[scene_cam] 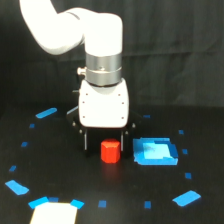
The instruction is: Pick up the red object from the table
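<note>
The red object (110, 151) sits between the two dark fingers of the gripper (104, 142), low down at their tips, and its base appears level with the black table (60, 165). One finger (86, 140) stands well off the block toward the exterior view's left, with a wide strip of dark showing between them; the other finger (123, 139) stands close against the block's opposite side, and whether it touches cannot be told. The gripper is spread wider than the block, so it looks released around it rather than clamped. Whether the block rests on the table or is raised a hair off it is unclear.

Above the fingers rises the white gripper housing (104, 104), then a silver ring (103, 70) and the white arm (70, 27) curving away to the upper left of the exterior view.

Just beside the gripper, toward the exterior view's right, lies a bright blue square patch (155, 151), near the block but apart from it. Small blue tape marks (46, 113) dot the table all around. A white patch (54, 214) lies well apart, nearer the camera and toward the exterior view's left.
</note>
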Robot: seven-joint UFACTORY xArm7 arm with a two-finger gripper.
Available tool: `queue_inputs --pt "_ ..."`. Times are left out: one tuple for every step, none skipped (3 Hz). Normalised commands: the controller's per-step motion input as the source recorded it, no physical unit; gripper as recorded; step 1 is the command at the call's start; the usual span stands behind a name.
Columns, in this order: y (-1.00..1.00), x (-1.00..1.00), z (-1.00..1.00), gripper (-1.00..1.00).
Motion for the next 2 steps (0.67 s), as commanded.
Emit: queue_inputs --pt "-0.40 0.94 -1.00 -0.73" --pt "0.03 0.67 -1.00 -1.00"
